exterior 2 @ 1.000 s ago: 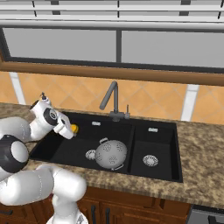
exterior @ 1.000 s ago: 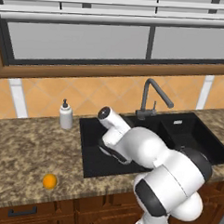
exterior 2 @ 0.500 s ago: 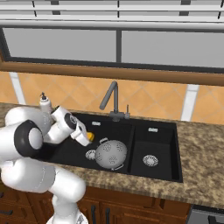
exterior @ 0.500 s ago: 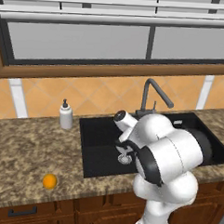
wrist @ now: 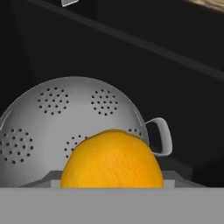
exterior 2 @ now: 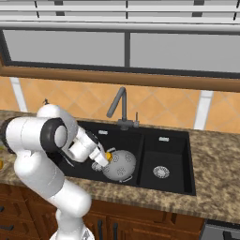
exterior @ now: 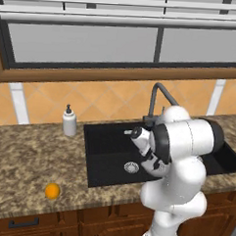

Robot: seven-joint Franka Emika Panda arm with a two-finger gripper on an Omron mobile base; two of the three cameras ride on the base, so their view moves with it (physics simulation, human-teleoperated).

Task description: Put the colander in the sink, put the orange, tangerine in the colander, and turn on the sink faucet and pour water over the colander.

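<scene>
Fingers grasping a round orange fruit above the perforated grey metal colander in the black double-basin sink; release seemingly next.

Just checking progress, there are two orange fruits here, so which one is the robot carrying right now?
The fruit at the gripper, over the colander in the sink. The other fruit lies on the counter, left of the sink.

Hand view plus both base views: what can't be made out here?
- Claw fingertips: in the hand view the held fruit covers them; too small in the right base view.
- Colander inside: hand view shows it only partly, the held fruit covers the rest.
- Left base view: the arm blocks the colander and most of the sink.
- Fruit on the counter: too small to tell orange from tangerine.
</scene>
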